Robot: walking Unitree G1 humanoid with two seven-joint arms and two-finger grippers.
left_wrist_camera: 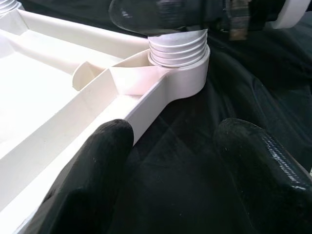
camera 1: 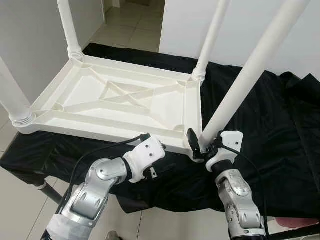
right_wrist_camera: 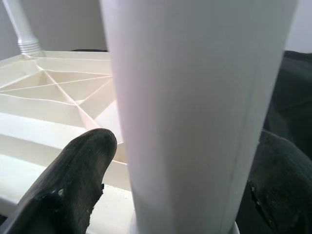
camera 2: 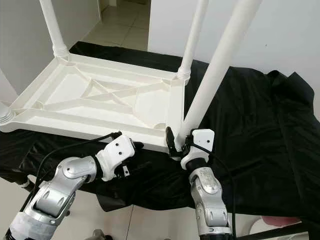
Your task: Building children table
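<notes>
Right gripper open around the fourth leg low at the near corner socket of the upturned tabletop on the black cloth — smooth, light, stiff plastic, best held low — left gripper spread alongside.

Rumpled black cloth draped over the work surface, pale tiled floor, white walls

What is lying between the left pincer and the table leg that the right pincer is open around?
In the left eye view, only the tabletop's near rim and black cloth lie between the left pincer and the table leg inside the open right pincer.
</notes>
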